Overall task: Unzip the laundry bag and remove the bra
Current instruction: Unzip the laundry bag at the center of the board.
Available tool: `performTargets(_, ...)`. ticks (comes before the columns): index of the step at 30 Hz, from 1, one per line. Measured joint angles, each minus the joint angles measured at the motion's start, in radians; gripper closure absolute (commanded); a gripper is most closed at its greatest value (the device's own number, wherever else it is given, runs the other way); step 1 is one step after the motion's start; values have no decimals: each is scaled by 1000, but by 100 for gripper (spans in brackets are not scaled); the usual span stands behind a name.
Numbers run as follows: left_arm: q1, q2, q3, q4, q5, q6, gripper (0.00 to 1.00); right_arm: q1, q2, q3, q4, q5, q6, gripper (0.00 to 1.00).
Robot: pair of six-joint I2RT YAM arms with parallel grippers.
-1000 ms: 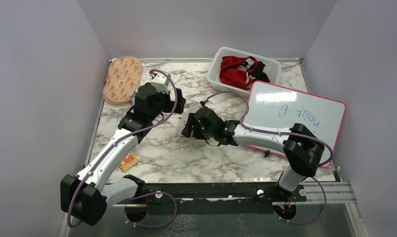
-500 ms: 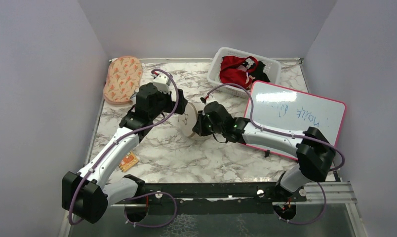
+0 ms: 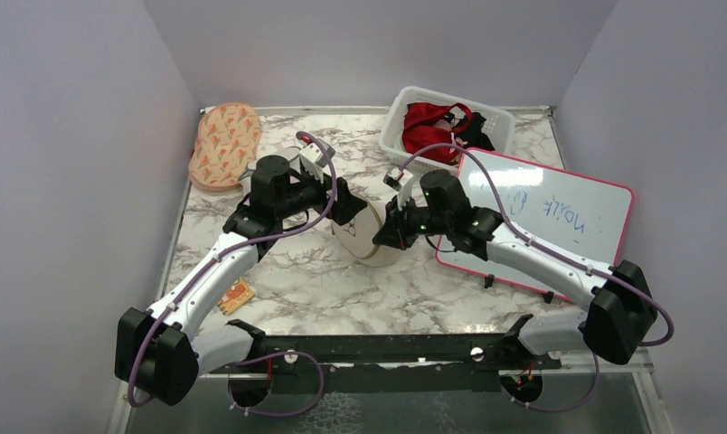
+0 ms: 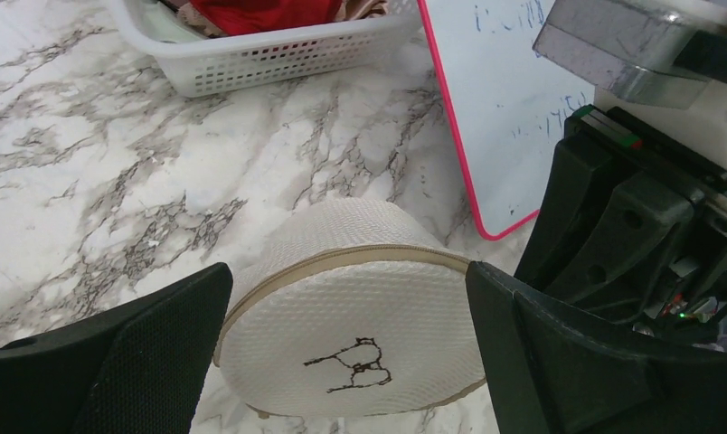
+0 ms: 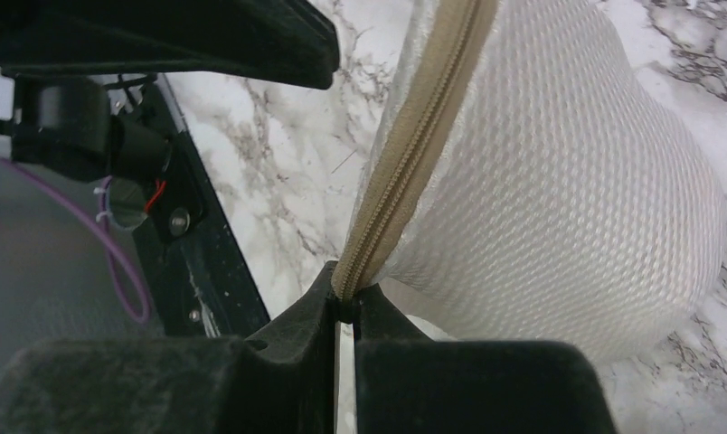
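Note:
The laundry bag (image 3: 367, 233) is a cream round mesh pouch, tipped up on its edge in the middle of the marble table. Its flat face with the dark line drawing (image 4: 351, 362) faces my left gripper (image 4: 348, 271). That gripper is open, one finger on each side of the bag and neither touching it. My right gripper (image 5: 344, 294) is shut on the tan zip (image 5: 414, 154) at the bag's rim, pinching it between the fingertips. The zip looks closed along the stretch that shows. The bra is hidden.
A white basket (image 3: 396, 117) holding a red garment (image 3: 428, 127) stands at the back right. A pink-framed whiteboard (image 3: 545, 212) lies under the right arm. An orange-patterned oval pouch (image 3: 224, 145) lies at the back left, and a small orange card (image 3: 237, 295) sits near the front left.
My right gripper shut on the bag's zip and rose, moving a little to the right. My left gripper swung right and came in around the bag, still open.

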Motion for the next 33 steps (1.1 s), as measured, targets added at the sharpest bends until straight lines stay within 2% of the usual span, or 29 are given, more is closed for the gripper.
performTargets(10, -13, -2, 0, -21, 60, 108, 1, -57, -3, 53, -126, -185, -109, 99)
performTargets(13, -13, 3, 0, -24, 121, 132, 3, -57, -3, 56, -129, -227, -124, 99)
performTargets(15, -14, 18, 1, -22, 194, 138, 7, -57, -4, 56, -135, -241, -128, 99)
performTargets(17, -19, 39, 1, -21, 271, 135, 17, -57, -4, 56, -142, -243, -129, 99)
performTargets(20, -24, 54, 1, -21, 331, 131, 38, -57, -4, 56, -153, -229, -129, 99)
performTargets(21, -26, 54, 1, -21, 335, 134, 44, -57, -4, 56, -157, -219, -130, 99)
performTargets(25, -25, 58, 1, -23, 322, 136, 76, -58, -20, 56, -173, -159, -131, 97)
performTargets(27, -24, 64, 3, -27, 294, 137, 91, -58, -33, 56, -175, -110, -127, 89)
performTargets(29, -25, 70, 3, -35, 256, 127, 100, -58, -40, 56, -173, -63, -117, 67)
performTargets(33, -27, 96, 15, -56, 193, 84, 100, -64, -45, 56, -160, 22, -89, 29)
